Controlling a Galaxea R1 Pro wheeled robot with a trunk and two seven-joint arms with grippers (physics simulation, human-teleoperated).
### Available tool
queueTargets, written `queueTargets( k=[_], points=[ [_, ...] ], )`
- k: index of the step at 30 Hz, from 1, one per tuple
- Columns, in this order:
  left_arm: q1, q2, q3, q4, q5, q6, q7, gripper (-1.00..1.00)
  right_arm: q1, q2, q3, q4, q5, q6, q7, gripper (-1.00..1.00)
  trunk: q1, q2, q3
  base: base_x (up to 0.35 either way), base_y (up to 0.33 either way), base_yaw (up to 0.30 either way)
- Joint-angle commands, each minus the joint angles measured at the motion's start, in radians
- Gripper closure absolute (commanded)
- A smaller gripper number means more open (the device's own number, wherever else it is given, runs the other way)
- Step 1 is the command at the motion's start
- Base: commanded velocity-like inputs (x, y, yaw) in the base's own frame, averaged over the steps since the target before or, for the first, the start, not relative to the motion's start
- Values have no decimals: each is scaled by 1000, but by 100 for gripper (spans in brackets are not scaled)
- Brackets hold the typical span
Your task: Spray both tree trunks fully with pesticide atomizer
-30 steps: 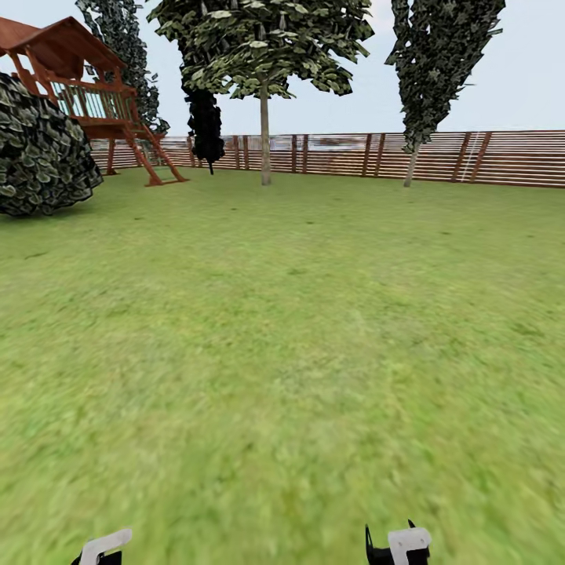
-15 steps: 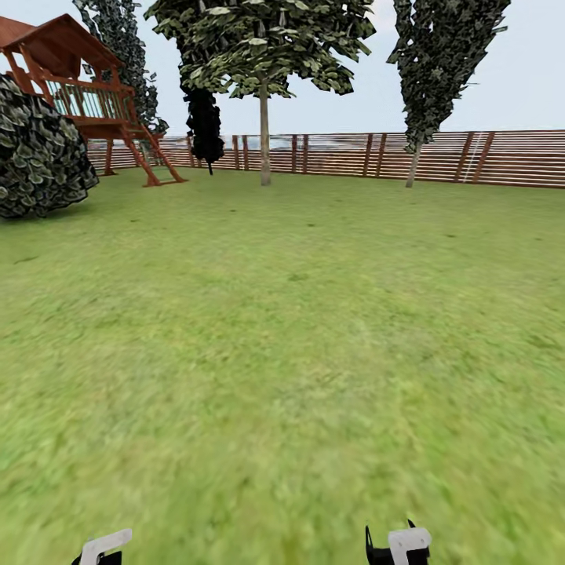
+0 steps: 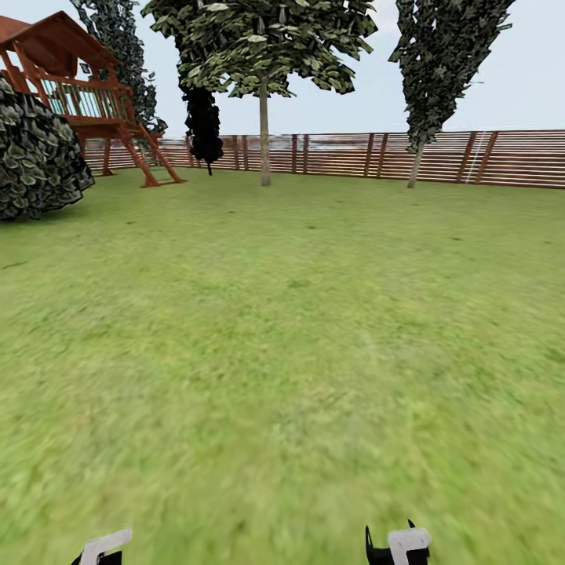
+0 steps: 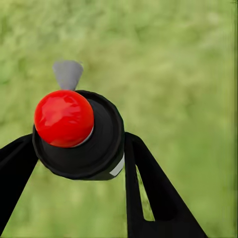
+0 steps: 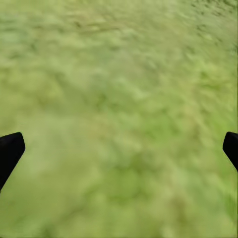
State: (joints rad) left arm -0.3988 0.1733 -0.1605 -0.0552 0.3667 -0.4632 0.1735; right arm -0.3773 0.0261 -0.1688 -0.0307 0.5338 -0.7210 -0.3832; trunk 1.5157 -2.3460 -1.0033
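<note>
Left pincer point(image 4: 79, 148): in our left wrist view, its black fingers point(image 4: 148, 188) are clamped on the pesticide atomizer point(image 4: 79, 134), one on either side of the dark round body.
Atomizer detail: we note a red knob on top and a grey nozzle, seen over blurred grass.
Right pincer point(image 5: 119, 148): in the right wrist view we log black fingertips point(image 5: 10, 151) wide apart at the frame's edges, holding nothing, grass between.
Head view: we see the lawn point(image 3: 282, 353) ahead, with two trees near the slatted fence point(image 3: 353, 153), well apart from both pincers: one trunk point(image 3: 265, 137) centre, another point(image 3: 413, 166) to its right.
Also: wooden playhouse point(image 3: 78, 86) and leafy bush point(image 3: 35, 157) far left.
</note>
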Motion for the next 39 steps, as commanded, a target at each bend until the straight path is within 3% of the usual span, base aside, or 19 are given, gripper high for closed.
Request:
queueTargets(
  k=[1, 39],
  points=[
    [0, 0, 0, 0, 0, 0, 0, 100, 0, 0, 0, 0, 0, 0, 0, -100, 0, 0, 0, 339, 0, 0],
    [0, 0, 0, 0, 0, 1, 1, 100, 0, 0, 0, 0, 0, 0, 0, -100, 0, 0, 0, 340, 0, 0]
  ],
)
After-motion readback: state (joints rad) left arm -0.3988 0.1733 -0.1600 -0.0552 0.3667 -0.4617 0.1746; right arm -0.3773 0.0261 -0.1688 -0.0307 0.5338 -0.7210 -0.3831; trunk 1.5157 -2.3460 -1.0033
